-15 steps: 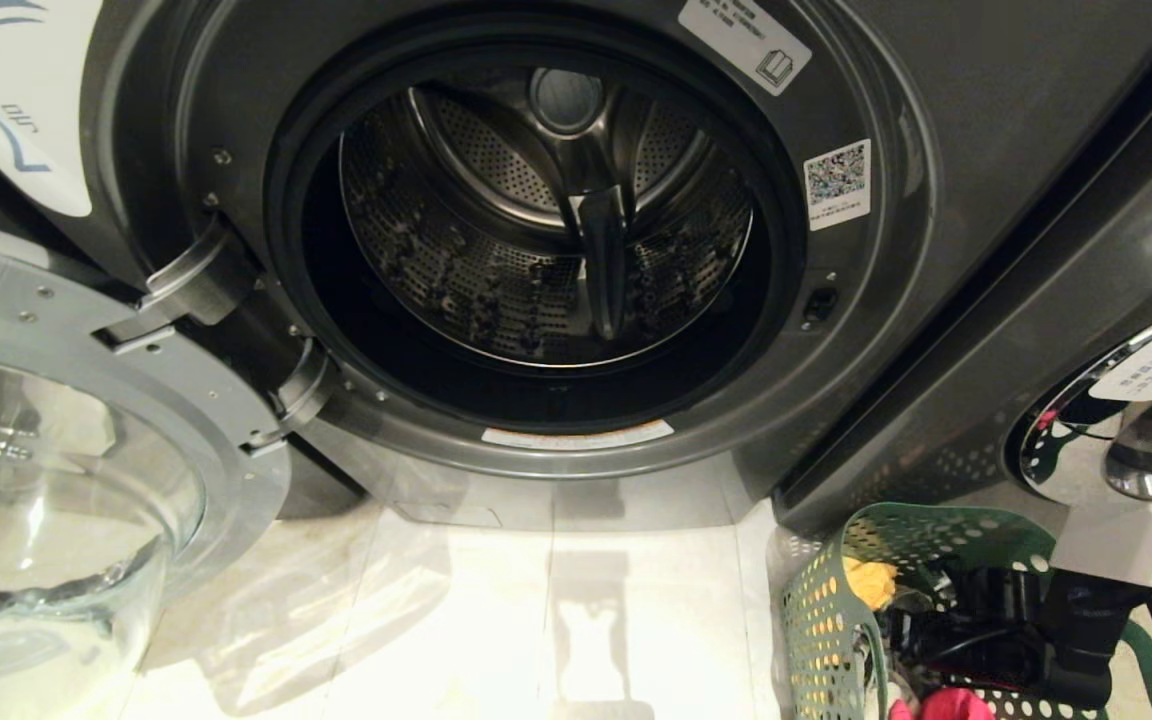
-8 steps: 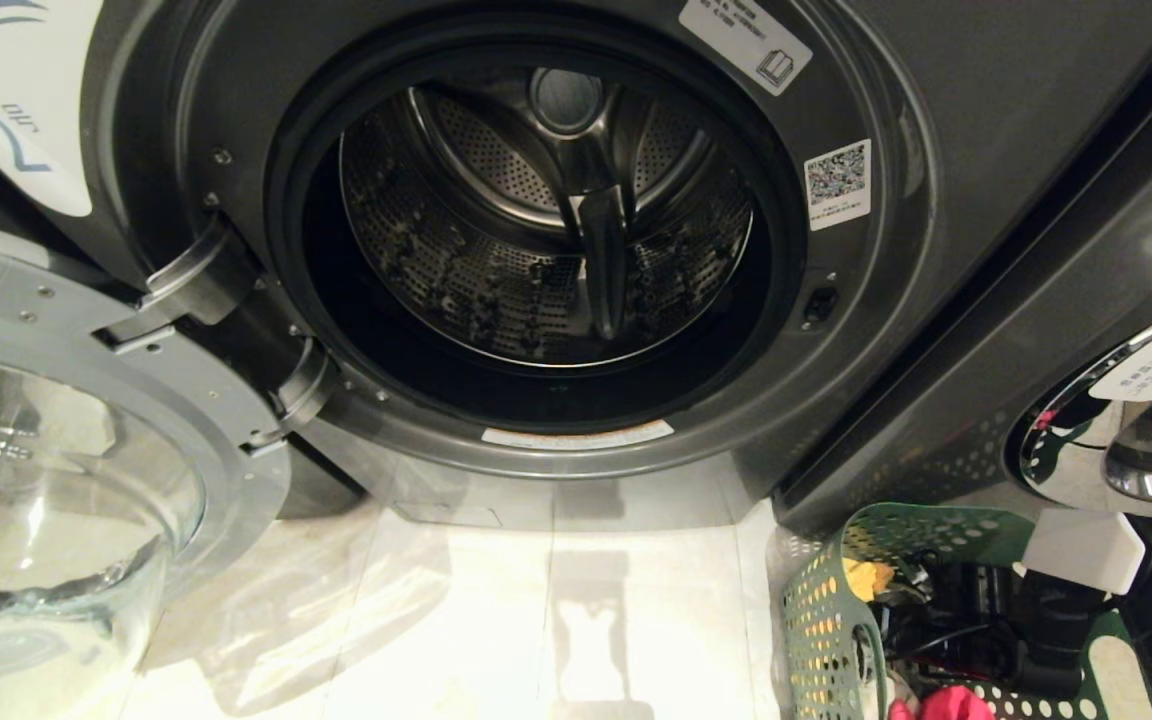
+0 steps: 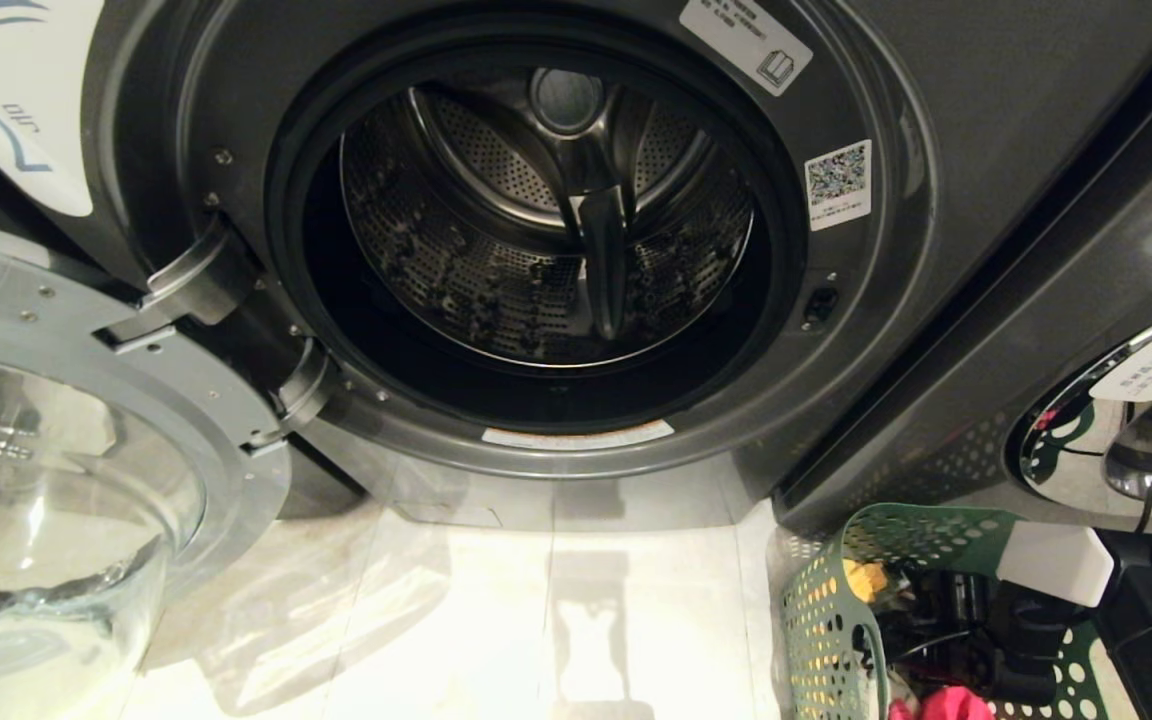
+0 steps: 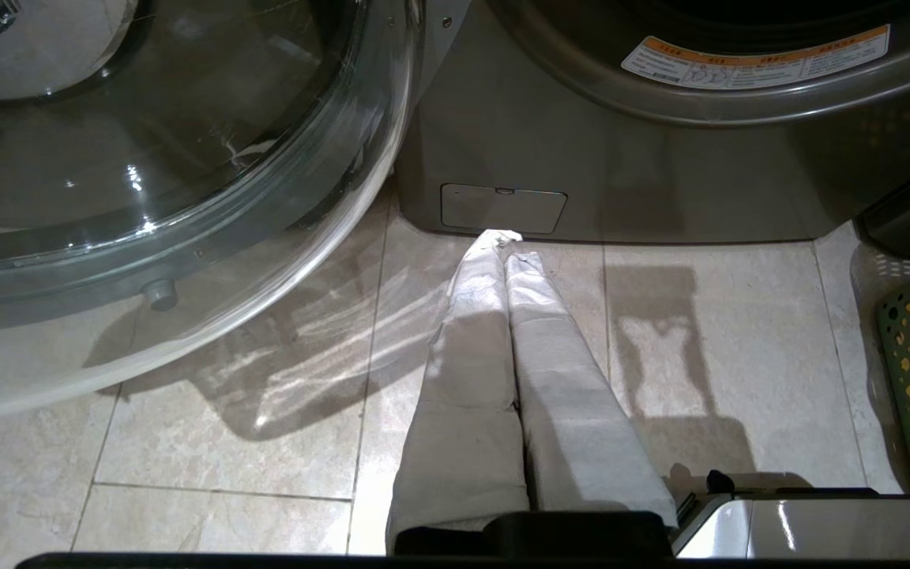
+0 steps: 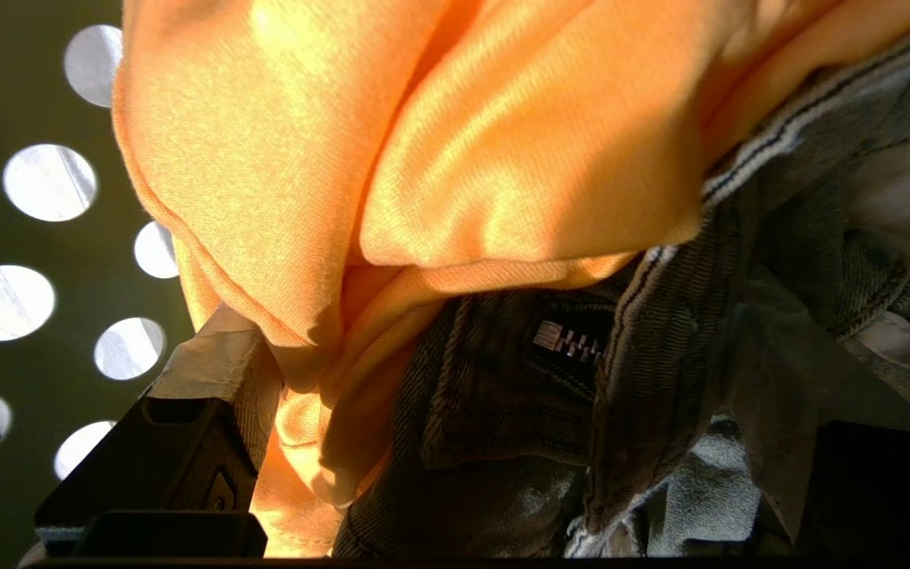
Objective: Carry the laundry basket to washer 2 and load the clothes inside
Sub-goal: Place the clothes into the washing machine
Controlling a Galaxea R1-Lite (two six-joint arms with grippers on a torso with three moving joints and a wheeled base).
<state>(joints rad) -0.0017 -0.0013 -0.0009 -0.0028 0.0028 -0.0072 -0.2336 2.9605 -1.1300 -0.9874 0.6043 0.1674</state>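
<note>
While the dark grey front-loading washer 2 [image 3: 556,230] is standing with its round glass door [image 3: 66,500] swung open at the frame's left and its perforated steel drum [image 3: 546,220] showing bare, the green perforated plastic laundry basket [image 3: 821,610] is sitting on the tiled floor [image 3: 456,620] at lower right. Inside it are lying the clothes: a mustard yellow garment [image 5: 439,142], a grey denim one [image 5: 660,340] and a pink-red one [image 3: 941,703]. The right gripper [image 5: 502,442] is reaching into the basket, jaws spread wide against the yellow and grey fabric, gripping nothing. The left gripper [image 4: 514,245] is hanging above the floor, jaws pressed together, empty.
</note>
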